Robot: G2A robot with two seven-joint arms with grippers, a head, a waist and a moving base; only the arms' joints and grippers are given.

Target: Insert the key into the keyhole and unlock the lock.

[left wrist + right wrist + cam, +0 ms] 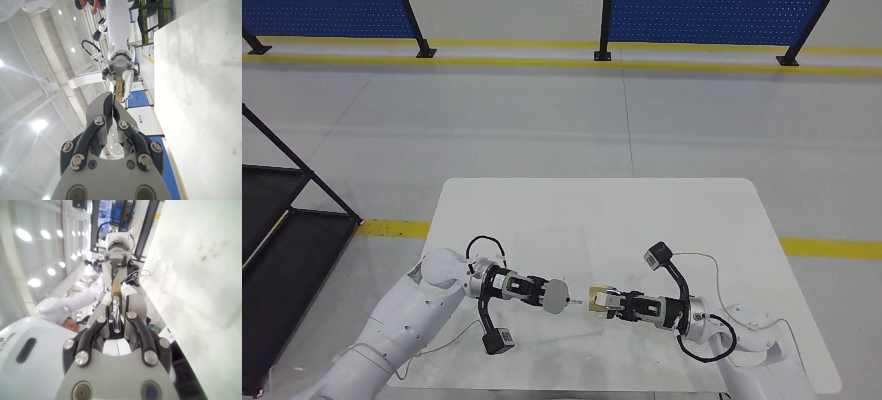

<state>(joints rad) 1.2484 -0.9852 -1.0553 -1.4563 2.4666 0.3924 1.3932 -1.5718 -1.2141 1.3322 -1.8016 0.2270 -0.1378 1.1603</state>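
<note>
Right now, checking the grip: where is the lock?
Top view: the lock sits in the right tool, above the table's near middle, just short of the left tool.

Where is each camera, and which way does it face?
Top: above the arms, looking down at the table; both arms show.
Left wrist: on that wrist, looks along left pincer, shut on key, toward lock.
Right wrist: on that wrist, looks along right pincer, shut on lock.
Both wrist views share the lock and table.
</note>
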